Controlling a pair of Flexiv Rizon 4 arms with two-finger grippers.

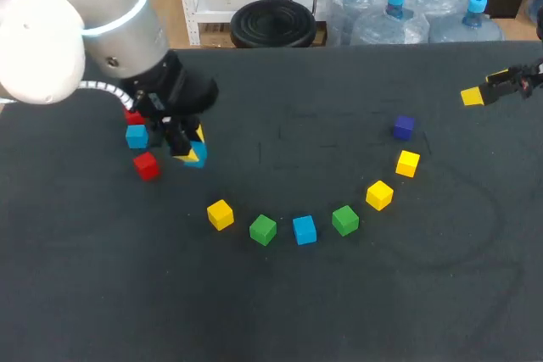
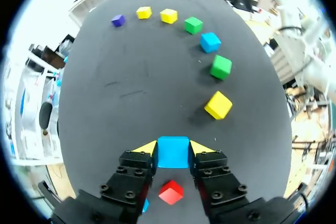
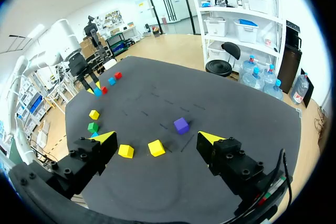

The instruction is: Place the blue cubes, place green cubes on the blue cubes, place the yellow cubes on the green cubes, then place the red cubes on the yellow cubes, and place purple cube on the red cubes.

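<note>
My left gripper is shut on a blue cube, low over the table's left part, with both yellow tips against the cube's sides. Close to its left lie a red cube, another blue cube and a second red cube, partly hidden by the arm. An arc of cubes curves across the middle: yellow, green, blue, green, yellow, yellow, purple. My right gripper is open and empty at the far right edge.
The black table has bare surface in front of the arc and between the arc and the back edge. From the left wrist, the nearest cube ahead of the held one is the yellow cube.
</note>
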